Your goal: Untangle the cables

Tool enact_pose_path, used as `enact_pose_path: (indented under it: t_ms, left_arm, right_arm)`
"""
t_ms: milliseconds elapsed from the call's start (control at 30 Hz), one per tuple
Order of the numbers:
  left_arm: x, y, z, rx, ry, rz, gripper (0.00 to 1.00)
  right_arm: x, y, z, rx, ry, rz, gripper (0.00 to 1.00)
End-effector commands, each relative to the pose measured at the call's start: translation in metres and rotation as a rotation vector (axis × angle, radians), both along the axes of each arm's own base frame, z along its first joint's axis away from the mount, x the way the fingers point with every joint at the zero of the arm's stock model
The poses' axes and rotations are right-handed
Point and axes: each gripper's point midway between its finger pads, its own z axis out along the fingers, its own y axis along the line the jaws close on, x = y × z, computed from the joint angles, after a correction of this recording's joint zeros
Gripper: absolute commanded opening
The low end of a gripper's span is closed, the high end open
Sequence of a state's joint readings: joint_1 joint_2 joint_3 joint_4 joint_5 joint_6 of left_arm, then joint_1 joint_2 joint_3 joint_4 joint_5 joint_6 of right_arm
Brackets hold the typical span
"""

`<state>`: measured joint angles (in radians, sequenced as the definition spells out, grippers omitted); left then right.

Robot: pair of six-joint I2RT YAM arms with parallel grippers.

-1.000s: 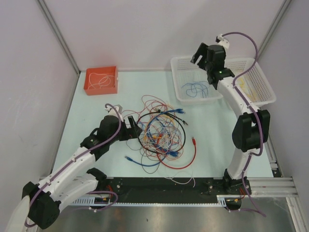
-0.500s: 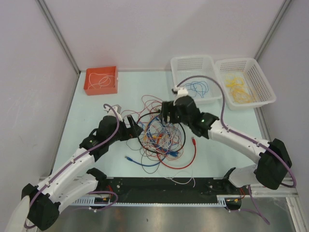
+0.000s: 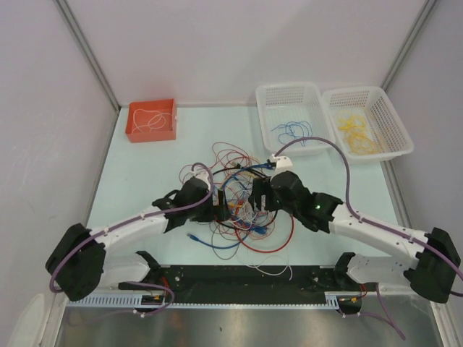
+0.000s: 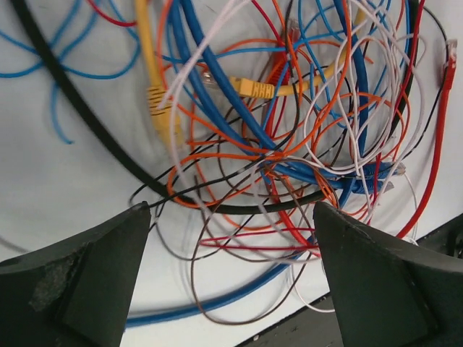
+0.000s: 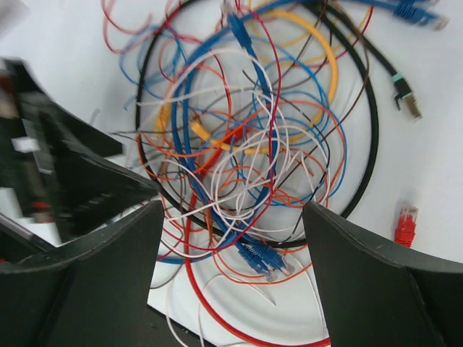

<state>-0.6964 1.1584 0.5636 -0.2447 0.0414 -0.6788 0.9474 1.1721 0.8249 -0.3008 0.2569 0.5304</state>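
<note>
The cables (image 3: pixel 240 181) lie in one tangled heap at the table's middle: thin red, orange, white, blue, yellow and brown wires inside a black loop. My left gripper (image 3: pixel 219 210) is at the heap's left edge and my right gripper (image 3: pixel 257 198) at its right side, facing each other. In the left wrist view the left gripper (image 4: pixel 231 271) is open, with red, brown and blue strands of the cables (image 4: pixel 289 144) between its fingers. In the right wrist view the right gripper (image 5: pixel 231 249) is open over the cables (image 5: pixel 246 159), well above two blue plugs (image 5: pixel 266 257).
A red tray (image 3: pixel 132 124) with a white cable stands at the back left. Two white baskets stand at the back right, one (image 3: pixel 269 123) holding blue cables, one (image 3: pixel 394 116) yellow cables. A red cable (image 3: pixel 288 238) and a blue cable (image 3: pixel 210 243) trail toward the front edge.
My right arm swung from above the blue-cable basket down to the heap's right side. My left gripper moved right and down into the heap's left edge.
</note>
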Motion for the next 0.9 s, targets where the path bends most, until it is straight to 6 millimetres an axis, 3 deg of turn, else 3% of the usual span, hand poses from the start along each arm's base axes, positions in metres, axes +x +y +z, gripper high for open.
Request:
enact_pose_path:
  t_ms: [0, 100, 233, 333, 367, 433, 533, 567, 700, 867]
  left_arm:
    - [0.013, -0.033, 0.007, -0.064, -0.046, -0.018, 1.00]
    - [0.023, -0.038, -0.006, -0.017, -0.034, 0.023, 0.97]
    - [0.043, -0.029, -0.020, 0.090, -0.054, 0.125, 0.87]
    - [0.051, -0.026, -0.030, 0.157, -0.043, 0.143, 0.74]
    - [0.054, -0.024, -0.031, 0.184, -0.055, 0.143, 0.62]
    - [0.056, -0.020, -0.036, 0.225, -0.052, 0.144, 0.54]
    - [0.060, -0.011, -0.040, 0.286, -0.064, 0.150, 0.18]
    - [0.061, -0.008, -0.040, 0.297, -0.065, 0.147, 0.00]
    - [0.064, -0.005, -0.020, 0.304, -0.107, 0.128, 0.00]
    - [0.064, 0.001, 0.046, 0.207, -0.227, 0.098, 0.00]
  right_arm:
    - [0.001, -0.016, 0.029, 0.051, -0.062, -0.073, 0.82]
    - [-0.002, -0.022, 0.032, 0.055, -0.060, -0.082, 0.82]
    - [-0.006, -0.029, 0.036, 0.065, -0.069, -0.094, 0.82]
    - [-0.008, -0.033, 0.035, 0.061, -0.072, -0.101, 0.82]
    - [-0.008, -0.035, 0.037, 0.062, -0.076, -0.104, 0.82]
    - [-0.009, -0.037, 0.035, 0.059, -0.075, -0.106, 0.82]
    - [-0.010, -0.041, 0.035, 0.055, -0.080, -0.112, 0.82]
    - [-0.011, -0.043, 0.033, 0.053, -0.081, -0.115, 0.82]
    - [-0.011, -0.045, 0.034, 0.055, -0.086, -0.119, 0.83]
    - [-0.011, -0.046, 0.035, 0.057, -0.097, -0.116, 0.82]
